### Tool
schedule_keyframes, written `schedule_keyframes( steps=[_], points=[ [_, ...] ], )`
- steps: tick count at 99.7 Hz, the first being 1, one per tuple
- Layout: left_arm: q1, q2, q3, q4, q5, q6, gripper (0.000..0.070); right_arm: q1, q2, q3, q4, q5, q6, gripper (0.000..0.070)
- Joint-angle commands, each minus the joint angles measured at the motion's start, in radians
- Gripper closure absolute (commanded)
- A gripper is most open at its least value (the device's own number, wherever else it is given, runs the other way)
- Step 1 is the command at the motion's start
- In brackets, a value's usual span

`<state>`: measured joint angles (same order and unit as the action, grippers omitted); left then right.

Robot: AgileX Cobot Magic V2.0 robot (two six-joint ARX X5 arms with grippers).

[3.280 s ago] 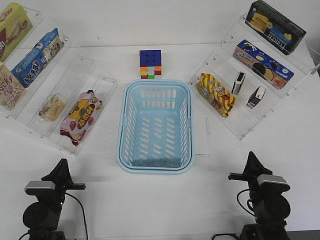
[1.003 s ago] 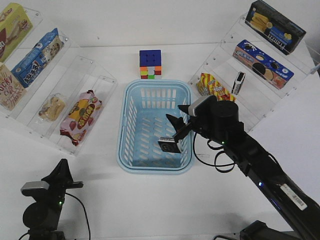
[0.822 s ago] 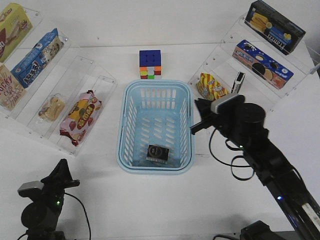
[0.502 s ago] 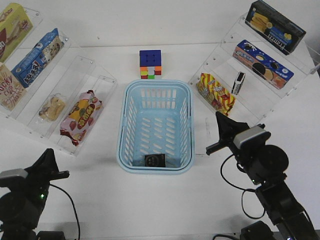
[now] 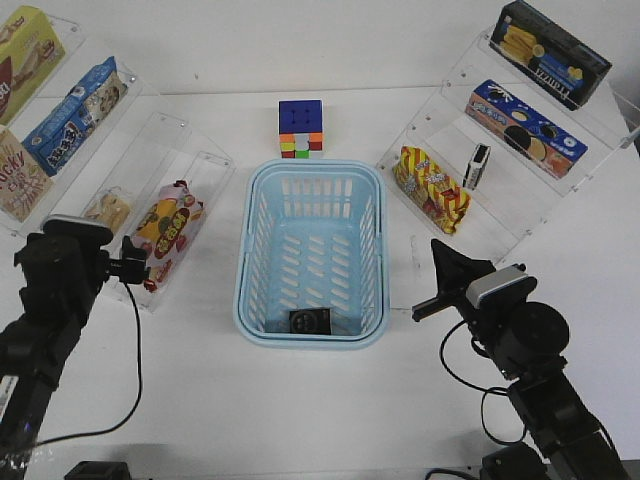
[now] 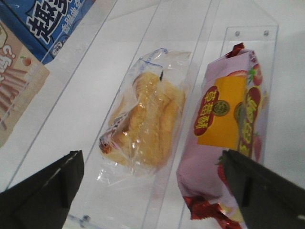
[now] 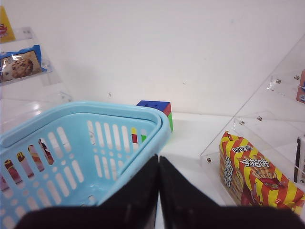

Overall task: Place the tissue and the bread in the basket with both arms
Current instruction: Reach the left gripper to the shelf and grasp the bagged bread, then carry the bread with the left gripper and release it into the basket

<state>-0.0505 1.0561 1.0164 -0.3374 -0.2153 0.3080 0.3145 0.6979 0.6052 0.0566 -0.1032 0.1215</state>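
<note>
Now we keep our left gripper (image 6: 152, 191) wide over the bread (image 6: 145, 125) on the shelf and close gently; the tissue (image 5: 310, 320) lies in the basket (image 5: 246, 240), right gripper (image 7: 158, 191) closed.

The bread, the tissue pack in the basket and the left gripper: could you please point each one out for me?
bread (image 6: 147, 121): left wrist view, middle of the wrapped loaf.
tissue pack (image 5: 310, 320): front view, centre of its black top face.
basket (image 5: 243, 262): front view, left rim.
left gripper (image 6: 152, 183): left wrist view, midway between its spread fingertips.
</note>
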Motion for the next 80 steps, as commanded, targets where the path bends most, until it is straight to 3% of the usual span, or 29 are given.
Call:
schedule_keyframes(
  steps=[1, 10, 27, 34, 38, 52, 53, 54, 70, 80],
  points=[
    [-0.001, 0.059, 0.041, 0.011, -0.022, 0.103, 0.0126, 0.005, 0.002, 0.008, 0.011, -0.001, 0.014, 0.0699],
    [-0.001, 0.134, 0.07, 0.035, -0.073, 0.127, 0.013, 0.005, 0.002, 0.008, 0.011, -0.001, 0.014, 0.0699],
    [-0.001, 0.245, 0.089, 0.108, -0.096, 0.129, 0.0146, 0.005, 0.002, 0.008, 0.011, -0.001, 0.014, 0.0699],
    [-0.001, 0.275, 0.089, 0.131, -0.132, 0.129, 0.0199, 0.005, 0.002, 0.008, 0.011, -0.001, 0.014, 0.0699],
    [-0.001, 0.285, 0.089, 0.132, -0.143, 0.13, 0.0251, 0.005, 0.002, 0.008, 0.011, -0.001, 0.014, 0.0699],
    [-0.001, 0.3, 0.089, 0.113, -0.144, 0.132, 0.0567, 0.005, 0.002, 0.008, 0.011, -0.001, 0.013, 0.0699],
    [-0.001, 0.299, 0.089, 0.115, -0.144, 0.132, 0.0681, 0.005, 0.002, 0.008, 0.011, -0.001, 0.013, 0.0699],
    [-0.001, 0.298, 0.09, 0.115, -0.144, 0.132, 0.0698, 0.005, 0.002, 0.008, 0.011, -0.001, 0.014, 0.0699],
    [-0.018, 0.272, 0.137, 0.101, -0.143, 0.115, 0.07, 0.005, 0.002, 0.008, 0.011, -0.001, 0.014, 0.0699],
    [-0.053, 0.239, 0.212, 0.071, -0.115, 0.065, 0.07, 0.005, 0.002, 0.008, 0.011, -0.001, 0.014, 0.0699]
  ],
)
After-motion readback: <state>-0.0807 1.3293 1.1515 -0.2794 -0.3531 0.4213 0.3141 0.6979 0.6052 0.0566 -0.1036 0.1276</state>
